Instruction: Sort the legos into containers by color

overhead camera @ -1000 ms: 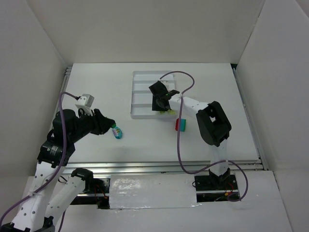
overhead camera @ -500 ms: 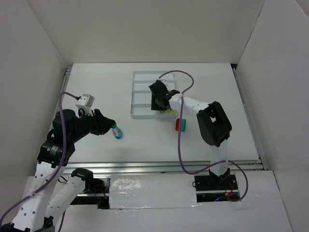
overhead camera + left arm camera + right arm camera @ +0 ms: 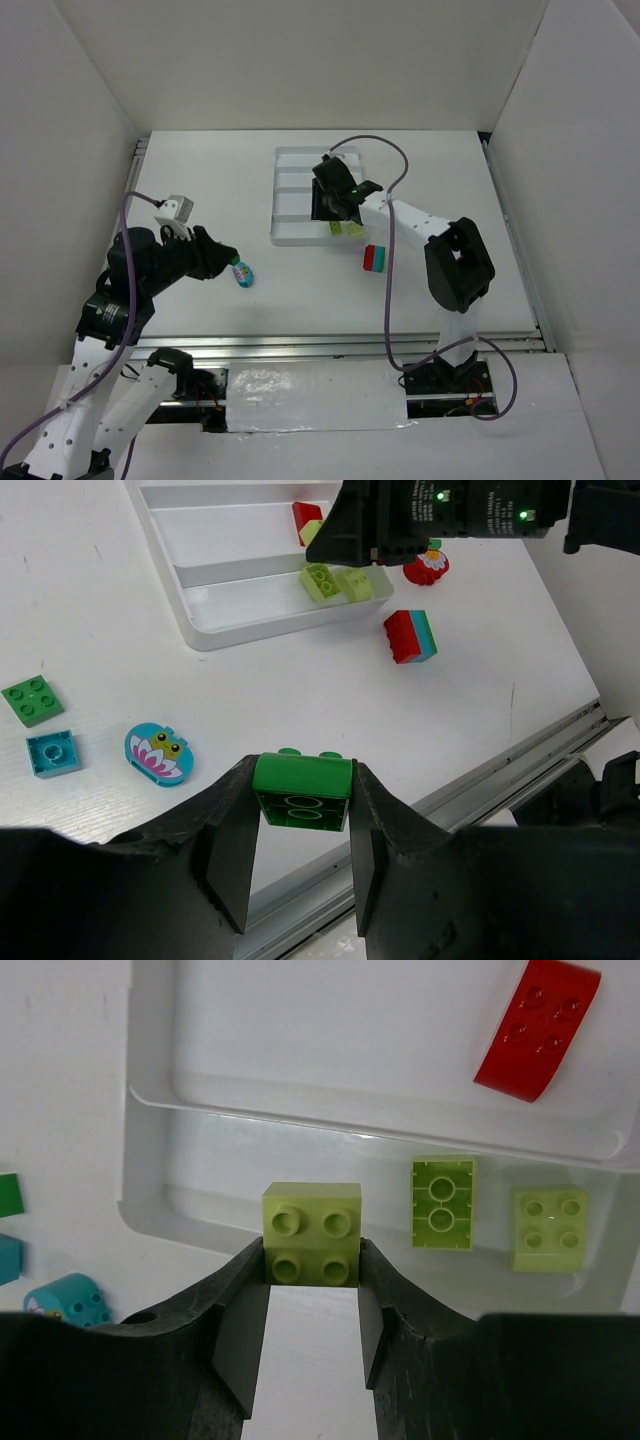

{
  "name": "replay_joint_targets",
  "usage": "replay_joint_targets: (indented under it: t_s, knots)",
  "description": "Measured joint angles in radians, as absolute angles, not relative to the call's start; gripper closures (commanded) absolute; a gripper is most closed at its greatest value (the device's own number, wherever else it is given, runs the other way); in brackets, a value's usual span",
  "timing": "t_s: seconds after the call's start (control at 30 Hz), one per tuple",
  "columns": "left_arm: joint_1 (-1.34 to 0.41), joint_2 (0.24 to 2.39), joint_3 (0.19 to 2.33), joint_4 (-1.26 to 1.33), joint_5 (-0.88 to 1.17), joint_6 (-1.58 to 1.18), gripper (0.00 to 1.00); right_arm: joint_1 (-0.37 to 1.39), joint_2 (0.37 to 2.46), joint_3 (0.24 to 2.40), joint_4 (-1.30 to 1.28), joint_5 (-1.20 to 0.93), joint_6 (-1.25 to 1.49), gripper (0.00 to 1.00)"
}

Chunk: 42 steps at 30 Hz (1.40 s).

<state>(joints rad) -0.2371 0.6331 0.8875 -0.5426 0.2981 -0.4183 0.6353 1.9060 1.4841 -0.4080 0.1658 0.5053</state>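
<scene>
Yellow-green brick (image 3: 312, 1222) is pinched tight in the right end effector (image 3: 311, 1265), just over the tray's near slot (image 3: 230, 1160), I think, close beside two matching bricks (image 3: 443, 1202).

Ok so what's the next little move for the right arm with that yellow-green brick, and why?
Probably nudge the right gripper slightly farther over the nearest compartment of the tray, then open. It is shut on the yellow-green brick, which in the right wrist view straddles the tray's near rim, and two matching bricks lie in that compartment.
</scene>
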Motion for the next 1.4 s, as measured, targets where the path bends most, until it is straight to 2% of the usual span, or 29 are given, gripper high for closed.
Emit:
replay_joint_targets:
  t_s: [0.33, 0.97, 1.27, 1.4]
  knots:
    - [-0.237, 0.633, 0.888, -0.549, 0.286, -0.419, 1.00, 0.636, 1.901, 1.487, -0.413, 0.172, 0.488, 0.93]
    - [-0.237, 0.639, 0.887, -0.551, 0.263, -0.421, 1.00, 0.637, 1.928, 1.484, -0.413, 0.170, 0.481, 0.95]
    - [-0.237, 0.646, 0.887, -0.564, 0.171, -0.427, 1.00, 0.637, 1.860, 1.452, -0.413, 0.144, 0.471, 0.96]
    - [-0.237, 0.687, 0.888, -0.569, 0.118, -0.443, 1.00, 0.637, 1.818, 1.422, -0.406, 0.124, 0.471, 0.93]
